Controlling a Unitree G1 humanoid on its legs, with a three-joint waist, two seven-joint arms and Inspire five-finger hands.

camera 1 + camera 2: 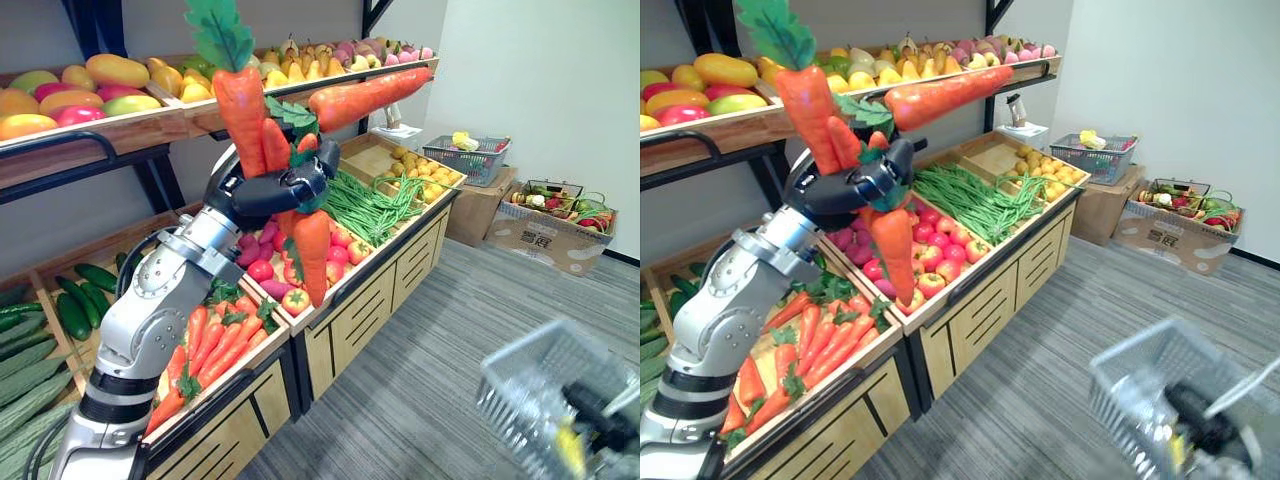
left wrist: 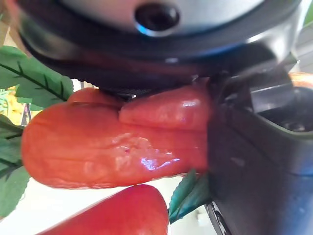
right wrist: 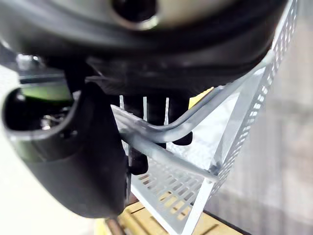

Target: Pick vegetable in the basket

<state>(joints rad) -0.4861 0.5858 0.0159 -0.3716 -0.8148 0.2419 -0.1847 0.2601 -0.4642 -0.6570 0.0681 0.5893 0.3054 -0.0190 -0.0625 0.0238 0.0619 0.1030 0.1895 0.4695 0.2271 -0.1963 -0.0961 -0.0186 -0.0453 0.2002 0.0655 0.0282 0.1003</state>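
My left hand [image 1: 268, 190] is raised above the produce stand, shut on a bunch of orange carrots [image 1: 243, 110] with green leafy tops. One carrot points up, one [image 1: 365, 95] sticks out to the right, and one [image 1: 313, 255] hangs down. Up close the carrots [image 2: 117, 142] fill the space past my left hand [image 2: 254, 147]. At the lower right my right hand [image 1: 1200, 425] holds a white wire basket [image 1: 540, 390] by its handle [image 3: 195, 122]. The fingers [image 3: 156, 112] curl round that handle. Something yellow lies in the basket.
The wooden stand [image 1: 350, 310] holds bins of carrots [image 1: 215, 345], red fruit [image 1: 340, 245], green beans [image 1: 375, 205] and cucumbers [image 1: 75, 300]. An upper shelf [image 1: 100, 125] carries mangoes and pears. A grey basket [image 1: 465, 155] and a cardboard box [image 1: 550, 225] stand by the far wall.
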